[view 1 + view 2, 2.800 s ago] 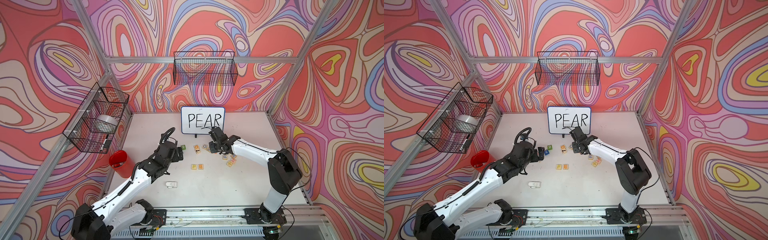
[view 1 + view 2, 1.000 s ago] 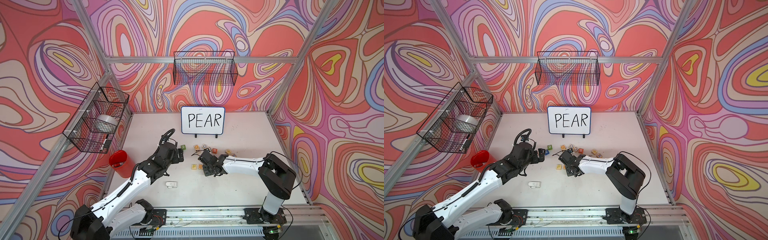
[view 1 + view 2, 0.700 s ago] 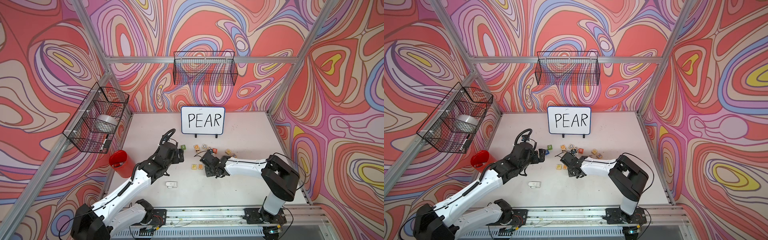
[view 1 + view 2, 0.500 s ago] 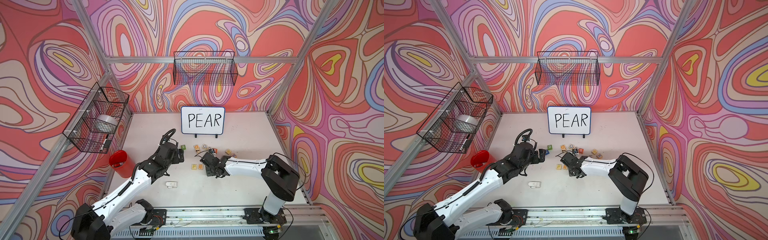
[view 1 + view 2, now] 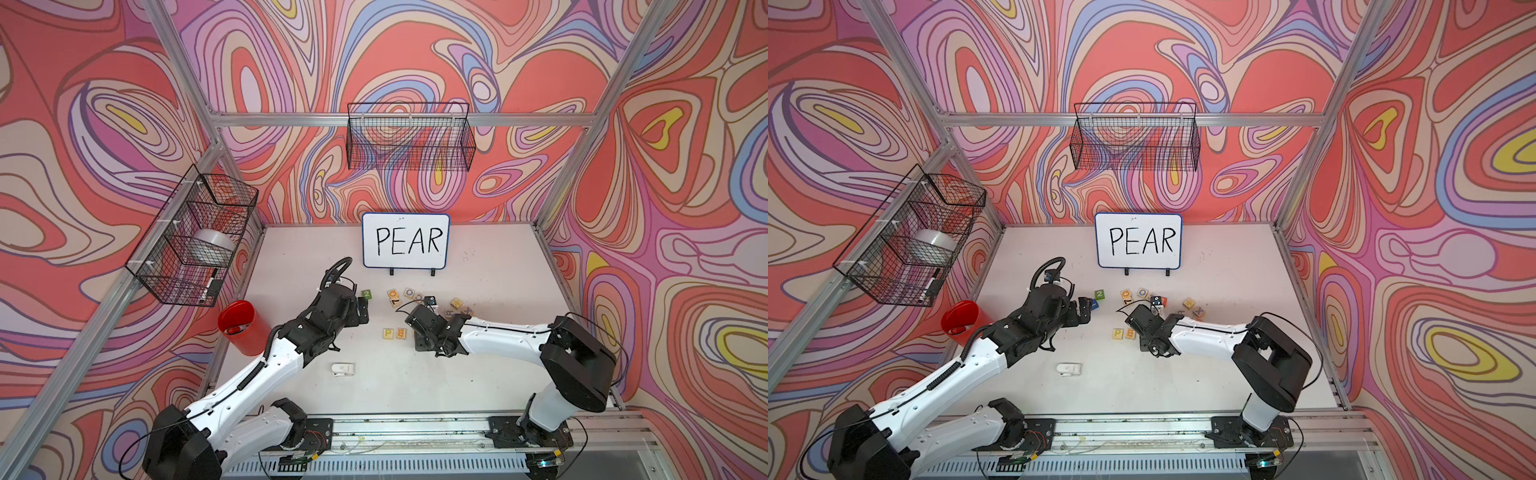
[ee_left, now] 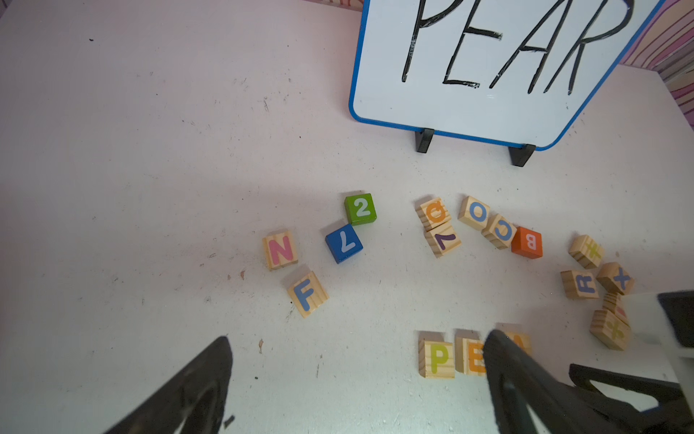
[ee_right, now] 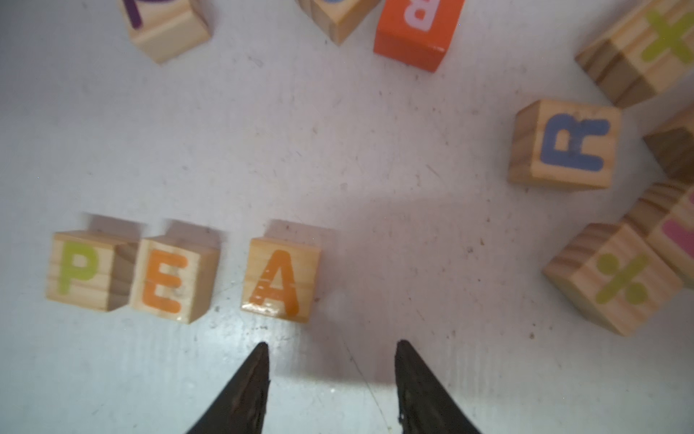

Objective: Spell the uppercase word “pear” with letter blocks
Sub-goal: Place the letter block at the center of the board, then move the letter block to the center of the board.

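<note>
In the right wrist view, three pale-wood letter blocks stand in a row: P (image 7: 79, 270) touching E (image 7: 171, 280), then A (image 7: 279, 280) after a small gap. The blue R block (image 7: 567, 144) lies apart, among loose blocks. My right gripper (image 7: 332, 345) is open and empty, its tips just clear of the A block. In a top view it (image 5: 419, 337) hangs over the row's right end and hides A; P (image 5: 388, 332) and E (image 5: 401, 332) show. My left gripper (image 6: 356, 338) is open and empty, held left of the row (image 5: 361, 311).
A whiteboard (image 5: 405, 246) reading PEAR stands behind. Loose blocks lie between it and the row: green 2 (image 6: 360, 209), blue 7 (image 6: 343, 243), N (image 6: 281, 250), F (image 6: 307, 294), orange B (image 6: 527, 242). A red cup (image 5: 241, 326) and a small white object (image 5: 343, 369) are at the left.
My right gripper came forward from the loose blocks to the row. In the last half second it opened, and the A block now stands free beside E. The left arm stayed put.
</note>
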